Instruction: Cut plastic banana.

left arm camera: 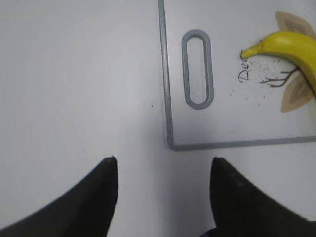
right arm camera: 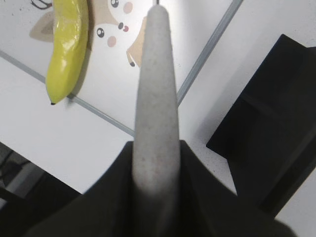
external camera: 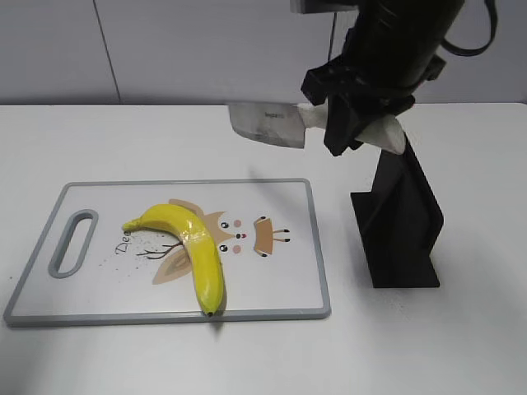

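Right jaws (external camera: 356,115) pinch the white-handled cleaver (external camera: 265,124), high behind the grey-rimmed cutting board (external camera: 317,247). Left jaws (left arm camera: 163,170) spread, idle. Glossy yellow plastic banana (external camera: 191,246) uncut; cutting remains.

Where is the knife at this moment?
In the exterior view the knife is in the air, held by the right hand, above the far right part of the cutting board, next to the black stand.

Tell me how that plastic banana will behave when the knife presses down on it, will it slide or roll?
The plastic banana looks glossy and smooth, so it may skid on the cutting board. Its curve lies flat, so rolling seems unlikely, though it could pivot. Nothing steadies it: the left gripper hangs open off the board, and the right gripper holds the knife.
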`<state>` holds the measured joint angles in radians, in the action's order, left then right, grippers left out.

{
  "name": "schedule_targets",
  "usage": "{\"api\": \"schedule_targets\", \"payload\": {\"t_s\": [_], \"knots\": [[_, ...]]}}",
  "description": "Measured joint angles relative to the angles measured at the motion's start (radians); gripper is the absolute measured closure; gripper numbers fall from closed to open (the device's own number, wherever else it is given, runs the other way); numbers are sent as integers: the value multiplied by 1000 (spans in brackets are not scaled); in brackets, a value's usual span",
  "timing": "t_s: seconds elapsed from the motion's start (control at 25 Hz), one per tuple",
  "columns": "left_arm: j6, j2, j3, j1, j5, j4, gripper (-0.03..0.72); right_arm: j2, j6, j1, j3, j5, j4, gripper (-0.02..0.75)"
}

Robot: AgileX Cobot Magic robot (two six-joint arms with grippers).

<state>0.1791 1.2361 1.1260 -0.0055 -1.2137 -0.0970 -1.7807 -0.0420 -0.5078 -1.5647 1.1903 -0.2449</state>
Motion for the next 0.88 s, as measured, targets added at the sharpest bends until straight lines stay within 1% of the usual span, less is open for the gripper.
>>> {"api": "schedule_targets", "payload": {"t_s": [0.08,0.2,0.28,0.36,0.48,0.56,0.76,0.88], "knots": [[0,-76,-67,0,-1,18,123,70,53,0,85,-76,0,547],[0,-216,-160,0,-2,31,125,195,148,0,226,-236,7,547],[0,-326,-218,0,19,35,125,264,234,0,315,-334,46,547],[0,-424,-274,0,54,42,126,323,323,0,393,-387,110,547],[0,-574,-346,0,97,50,126,395,450,0,469,-406,220,547],[0,-658,-392,0,126,51,126,426,509,0,504,-408,273,547],[0,-852,-516,0,150,52,141,469,638,0,567,-412,378,547],[0,-957,-566,0,134,47,144,472,669,0,587,-412,402,547]]}}
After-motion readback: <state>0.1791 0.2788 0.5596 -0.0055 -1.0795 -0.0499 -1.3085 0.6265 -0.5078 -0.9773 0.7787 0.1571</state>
